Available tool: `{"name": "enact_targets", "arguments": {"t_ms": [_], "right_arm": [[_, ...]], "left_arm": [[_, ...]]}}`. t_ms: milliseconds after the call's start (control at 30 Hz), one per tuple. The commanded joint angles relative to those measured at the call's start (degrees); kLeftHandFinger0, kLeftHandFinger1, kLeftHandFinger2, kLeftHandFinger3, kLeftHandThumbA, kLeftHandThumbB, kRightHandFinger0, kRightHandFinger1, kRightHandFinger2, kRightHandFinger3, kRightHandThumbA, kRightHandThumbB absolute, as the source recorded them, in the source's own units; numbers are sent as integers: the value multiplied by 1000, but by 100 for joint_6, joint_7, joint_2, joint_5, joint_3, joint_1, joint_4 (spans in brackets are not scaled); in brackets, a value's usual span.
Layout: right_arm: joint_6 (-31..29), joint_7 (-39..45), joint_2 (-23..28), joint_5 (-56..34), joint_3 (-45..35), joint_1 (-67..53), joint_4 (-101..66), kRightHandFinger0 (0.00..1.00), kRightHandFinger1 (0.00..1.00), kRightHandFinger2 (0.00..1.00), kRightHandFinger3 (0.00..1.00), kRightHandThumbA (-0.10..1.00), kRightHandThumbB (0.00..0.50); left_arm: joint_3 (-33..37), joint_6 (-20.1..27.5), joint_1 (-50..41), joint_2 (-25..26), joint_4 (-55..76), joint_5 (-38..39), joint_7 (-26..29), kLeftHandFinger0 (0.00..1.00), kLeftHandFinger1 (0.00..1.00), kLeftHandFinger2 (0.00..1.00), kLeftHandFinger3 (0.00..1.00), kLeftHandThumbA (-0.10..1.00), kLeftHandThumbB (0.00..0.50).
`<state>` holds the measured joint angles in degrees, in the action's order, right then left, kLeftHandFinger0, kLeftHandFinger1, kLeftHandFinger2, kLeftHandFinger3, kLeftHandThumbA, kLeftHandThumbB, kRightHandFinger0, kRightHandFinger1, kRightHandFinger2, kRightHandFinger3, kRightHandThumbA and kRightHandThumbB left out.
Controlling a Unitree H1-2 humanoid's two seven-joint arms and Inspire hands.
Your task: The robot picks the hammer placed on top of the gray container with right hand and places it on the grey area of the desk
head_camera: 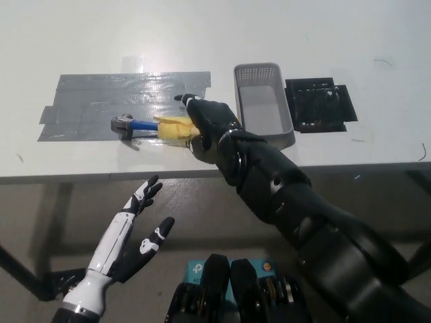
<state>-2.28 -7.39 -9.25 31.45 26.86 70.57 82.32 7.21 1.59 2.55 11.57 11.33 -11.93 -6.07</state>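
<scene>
**Hammer being set down on the grey patch, right hand at the handle**

While I watch from the head view, the hammer (145, 126) is at centre-left of the frame over the grey area (81, 101) of the desk (202, 33), its metal head pointing left and its yellow grip pointing right. Its handle is still raised over the tape, which I judge to be the intended target, so the placing step looks nearly complete. The gray container (264, 102), right of centre, stands empty beside a black patch (319, 102) at upper right. My right hand (209, 121) covers the right end of the yellow grip, touching it; whether the fingers are clenched on the handle or already loosened I cannot tell, since the hand's back hides them. The left hand (131, 235) idles at lower left below the desk edge, fingers spread, holding nothing.
</scene>
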Motion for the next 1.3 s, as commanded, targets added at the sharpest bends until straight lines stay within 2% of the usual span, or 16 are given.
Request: {"name": "enact_targets", "arguments": {"t_ms": [0, 233, 267, 300, 333, 400, 600, 633, 667, 733, 767, 867, 1000, 1033, 1100, 1267], "right_arm": [[-1, 422, 64, -268, -185, 466, -132, 1000, 1000, 1000, 1000, 744, 500], [-141, 1119, 99, -1044, -1059, 769, -314, 1000, 1000, 1000, 1000, 878, 500], [-154, 1444, 108, -1399, -1410, 900, -376, 1000, 1000, 1000, 1000, 865, 500], [-68, 1978, 101, -2013, -2004, 1011, -437, 1000, 1000, 1000, 1000, 708, 500], [241, 2507, 91, -2632, -2627, 1189, -555, 1000, 1000, 1000, 1000, 648, 500], [528, 3099, 127, -2960, -2984, 1488, -779, 1000, 1000, 1000, 1000, 676, 500], [1745, 4494, 369, -3957, -3961, 2126, -1232, 1000, 1000, 1000, 1000, 550, 500], [1730, 4584, 404, -3941, -3974, 2138, -1250, 1000, 1000, 1000, 1000, 588, 500], [1715, 4763, 497, -3961, -3956, 2162, -1387, 1000, 1000, 1000, 1000, 726, 500], [1823, 4594, 547, -4056, -4076, 2103, -1723, 1000, 1000, 1000, 1000, 959, 500], [1902, 4408, 539, -4146, -4168, 2023, -1962, 1000, 1000, 1000, 1000, 1000, 500], [1695, 4061, 599, -4129, -4174, 1755, -2783, 1000, 1000, 1000, 1000, 1000, 447], [1565, 3489, 873, -3654, -3810, 1138, -4787, 1000, 1000, 1000, 1000, 1000, 447], [1686, 3435, 981, -3584, -3750, 1034, -5275, 1000, 1000, 1000, 1000, 1000, 495], [1779, 3578, 1395, -3474, -3617, 775, -6391, 1000, 1000, 1000, 1000, 1000, 431], [2099, 3743, 2172, -3578, -3735, 401, -8211, 1000, 1000, 1000, 1000, 1000, 407]], "left_arm": [[28, 41, 82, 93, 187, -13, -138, 1000, 1000, 992, 1000, 808, 82], [15, 44, 107, 85, 198, 4, -178, 1000, 1000, 995, 1000, 786, 77], [4, 8, 124, 83, 211, 21, -188, 1000, 1000, 994, 1000, 785, 81], [-3, -13, 128, 81, 210, 23, -189, 1000, 1000, 993, 1000, 783, 81], [-3, -35, 149, 81, 199, 28, -200, 1000, 1000, 993, 1000, 781, 80], [1, -85, 174, 78, 197, -10, -197, 1000, 1000, 996, 1000, 785, 88], [-6, -101, 184, 61, 192, 2, -185, 1000, 1000, 993, 1000, 791, 92], [-2, -92, 190, 57, 186, 2, -184, 1000, 1000, 992, 1000, 789, 92], [4, -79, 187, 65, 192, 31, -206, 1000, 1000, 992, 1000, 785, 91], [25, -87, 193, 67, 193, 48, -233, 1000, 1000, 997, 1000, 774, 93], [36, -78, 192, 70, 190, 46, -242, 1000, 1000, 998, 1000, 773, 94], [36, -65, 224, 67, 180, 35, -234, 1000, 1000, 1000, 1000, 770, 95], [3, 73, 338, 118, 109, 22, -209, 1000, 1000, 990, 1000, 775, 78], [-14, 86, 417, 106, 41, 39, -194, 1000, 1000, 991, 1000, 781, 86], [-57, 73, 599, 91, -58, 87, -179, 1000, 1000, 1000, 1000, 798, 83], [-189, 24, 1150, 19, -383, 183, -80, 1000, 1000, 1000, 1000, 887, 123]]}}
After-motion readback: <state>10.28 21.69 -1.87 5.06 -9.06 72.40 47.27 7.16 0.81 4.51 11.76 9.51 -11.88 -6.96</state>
